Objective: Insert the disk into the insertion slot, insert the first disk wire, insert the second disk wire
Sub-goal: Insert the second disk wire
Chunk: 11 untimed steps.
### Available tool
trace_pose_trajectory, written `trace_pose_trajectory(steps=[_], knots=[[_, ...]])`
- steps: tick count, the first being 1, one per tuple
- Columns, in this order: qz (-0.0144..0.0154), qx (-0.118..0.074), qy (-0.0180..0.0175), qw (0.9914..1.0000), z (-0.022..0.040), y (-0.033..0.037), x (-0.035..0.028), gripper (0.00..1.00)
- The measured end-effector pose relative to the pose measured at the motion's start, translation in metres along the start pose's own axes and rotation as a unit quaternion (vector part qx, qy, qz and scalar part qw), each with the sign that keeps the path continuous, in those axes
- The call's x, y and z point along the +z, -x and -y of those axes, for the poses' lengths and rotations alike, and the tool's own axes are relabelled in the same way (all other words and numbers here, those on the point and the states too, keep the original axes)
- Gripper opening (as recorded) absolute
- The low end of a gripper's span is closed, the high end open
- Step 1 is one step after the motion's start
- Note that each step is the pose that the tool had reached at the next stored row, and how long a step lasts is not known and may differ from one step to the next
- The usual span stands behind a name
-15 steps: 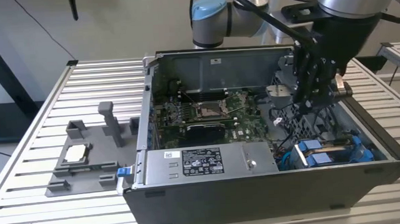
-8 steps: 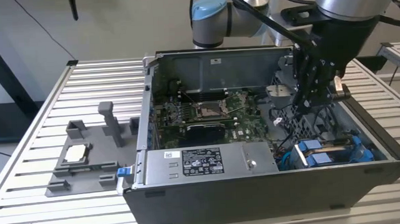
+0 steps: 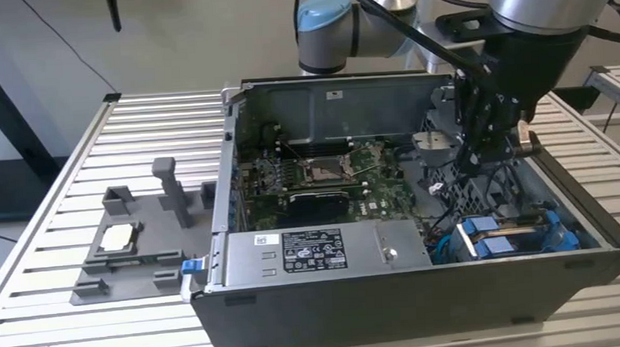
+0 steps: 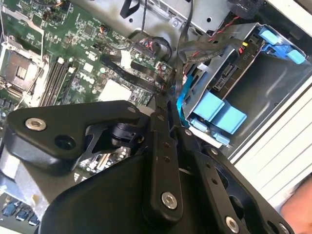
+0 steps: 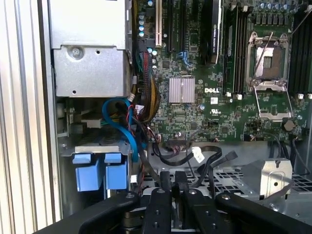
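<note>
The disk [image 3: 513, 226] sits inside the insertion slot [image 3: 564, 245], a grey cage at the case's corner on the exterior view's right. Its blue carrier tabs [image 5: 100, 173] stick out of the cage [image 4: 253, 73]. Loose black wires [image 5: 195, 153] with a white tag lie on the case floor beside the cage, and a blue cable [image 5: 124, 122] curves past it. My gripper [image 3: 487, 146] hangs inside the case above these wires, a short way from the cage. In both wrist views its black fingers [image 5: 165, 180] stand close together, shut [image 4: 165, 102]. I cannot tell whether a wire is pinched between them.
The open computer case [image 3: 400, 303] rests on a slatted metal table [image 3: 151, 118]. It holds the motherboard [image 5: 229, 97], the processor socket [image 5: 268, 58] and a grey power-supply box [image 3: 313, 252]. A grey fixture [image 3: 135, 244] stands beside the case on the exterior view's left.
</note>
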State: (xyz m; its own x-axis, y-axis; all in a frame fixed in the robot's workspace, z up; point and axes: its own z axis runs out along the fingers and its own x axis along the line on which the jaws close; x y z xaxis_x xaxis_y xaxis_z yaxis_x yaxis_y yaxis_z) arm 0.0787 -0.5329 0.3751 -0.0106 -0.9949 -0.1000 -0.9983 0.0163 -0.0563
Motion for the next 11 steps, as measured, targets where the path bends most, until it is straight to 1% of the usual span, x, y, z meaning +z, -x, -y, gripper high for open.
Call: trace_pose_trajectory(steps=[1, 5, 11], knots=[[-0.0001, 0.000, 0.0010, 1.00000, 0.0013, -0.0005, 0.0001, 0.16], [-0.0002, 0.001, 0.0068, 0.99998, 0.0077, -0.0041, 0.0003, 0.16], [-0.0003, 0.001, 0.0142, 0.99990, 0.0137, -0.0144, 0.0019, 0.16]])
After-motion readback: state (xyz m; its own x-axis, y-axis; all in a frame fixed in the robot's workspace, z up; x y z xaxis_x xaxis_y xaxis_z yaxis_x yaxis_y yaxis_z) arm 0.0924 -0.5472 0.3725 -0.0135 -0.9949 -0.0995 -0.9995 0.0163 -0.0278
